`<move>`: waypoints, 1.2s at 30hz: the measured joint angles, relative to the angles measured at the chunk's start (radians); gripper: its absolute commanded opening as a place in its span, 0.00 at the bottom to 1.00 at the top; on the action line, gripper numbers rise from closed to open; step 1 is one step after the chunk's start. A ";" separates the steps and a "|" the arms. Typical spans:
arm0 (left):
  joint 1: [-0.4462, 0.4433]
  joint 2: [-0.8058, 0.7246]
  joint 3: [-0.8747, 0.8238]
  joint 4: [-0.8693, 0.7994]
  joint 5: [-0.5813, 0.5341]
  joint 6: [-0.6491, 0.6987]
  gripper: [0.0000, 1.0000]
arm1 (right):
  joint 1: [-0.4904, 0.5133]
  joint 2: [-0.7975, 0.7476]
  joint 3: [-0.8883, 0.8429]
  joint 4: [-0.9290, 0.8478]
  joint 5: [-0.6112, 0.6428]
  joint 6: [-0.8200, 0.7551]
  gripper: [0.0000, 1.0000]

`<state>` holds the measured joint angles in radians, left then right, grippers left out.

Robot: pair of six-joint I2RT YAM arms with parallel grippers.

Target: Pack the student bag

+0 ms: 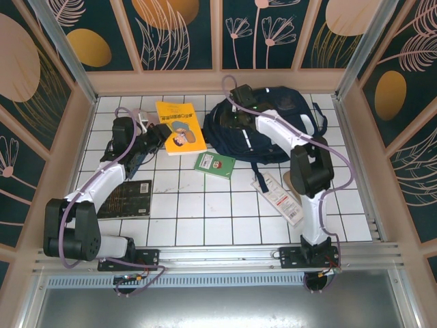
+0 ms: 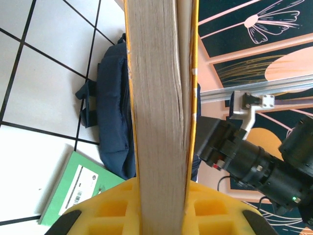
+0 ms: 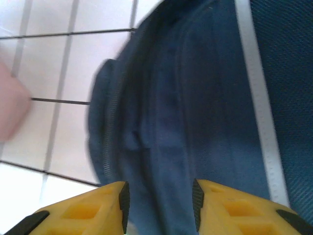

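**Gripping the Book, Hovering Over the Bag**

Clamping the yellow book (image 1: 179, 124) by one edge in the left jaws, near the desk's far-left corner. From the left wrist, looking straight down the page block (image 2: 159, 98), pinched tight between the yellow fingers (image 2: 112, 211).

Holding the right jaws apart directly above the student bag (image 1: 300, 109), over a zip fold in its navy fabric (image 3: 205, 98). Too blurred to tell whether touching or catching any cloth.

Placing the student bag toward the desk's far-right corner, lying flat, with no gaping mouth visible from above.

Probably at the step of bringing the book across to the bag. Hazards from here, as judged:

- Pivoting or sliding out of an edge-only grip, given a thick book hanging off to one side.
- Jamming the book against shut fabric, with no opening seen held apart.
- Knocking the two arms together, given the right one already working close above the bag.
- Sweeping the green booklet (image 1: 215, 164) aside, given its spot on the desk between book and bag, right along the likely path.
- Dragging the bag toward the far edge by pushing rather than sliding in.
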<state>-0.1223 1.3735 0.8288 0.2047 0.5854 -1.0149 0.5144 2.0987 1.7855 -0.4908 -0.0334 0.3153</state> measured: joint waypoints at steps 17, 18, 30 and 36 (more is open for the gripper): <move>0.000 0.014 0.005 -0.013 0.000 0.023 0.00 | 0.060 0.205 0.138 -0.090 0.288 -0.115 0.00; 0.000 0.022 0.011 -0.020 0.000 0.028 0.00 | 0.061 0.205 0.138 -0.090 0.295 -0.118 0.00; -0.003 0.130 0.045 -0.025 0.004 0.042 0.00 | 0.030 0.057 0.140 -0.128 0.212 -0.126 0.00; -0.048 0.225 0.101 0.012 -0.008 0.016 0.00 | -0.035 -0.039 0.172 -0.156 0.068 -0.097 0.00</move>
<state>-0.1699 1.5982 0.9302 0.2169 0.5770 -0.9985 0.4797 2.0598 1.9575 -0.6468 0.0341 0.2184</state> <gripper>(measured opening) 0.165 0.051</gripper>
